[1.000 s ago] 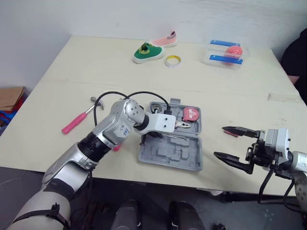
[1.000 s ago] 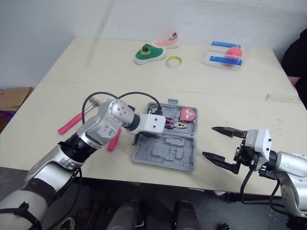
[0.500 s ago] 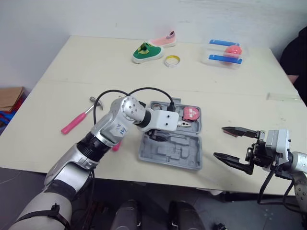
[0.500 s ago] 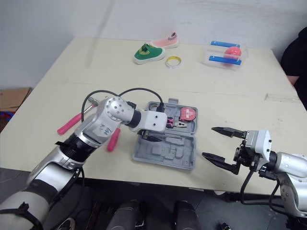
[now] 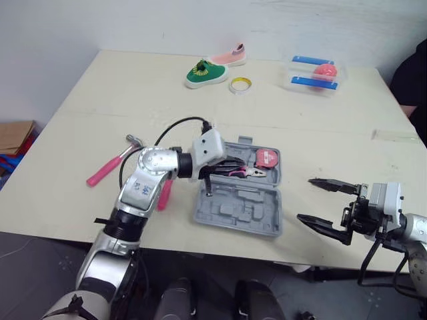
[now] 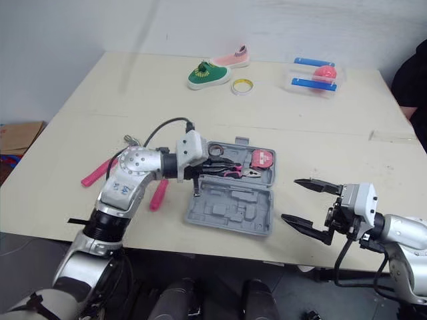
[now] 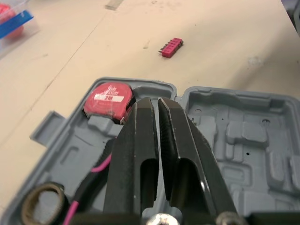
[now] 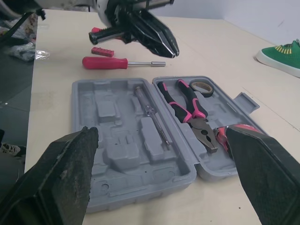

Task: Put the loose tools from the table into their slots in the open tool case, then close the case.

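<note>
The grey tool case lies open near the table's front edge. In it lie pink-handled pliers, a red tape measure, a roll of black tape and a slim tester. My left gripper hovers shut and holds nothing, over the case's left part, just above the pliers. A pink screwdriver and a pink hammer lie loose on the table to the left of the case. A red bit holder lies to the right of the case. My right gripper is open to the right of the case.
At the far side of the table are a green shoe, a pink shoe, a tape ring and a clear box with blue clips. A dark sleeve shows at the right edge.
My left gripper has risen and its wrist has turned; the pliers stay in the case. The right gripper has not moved.
</note>
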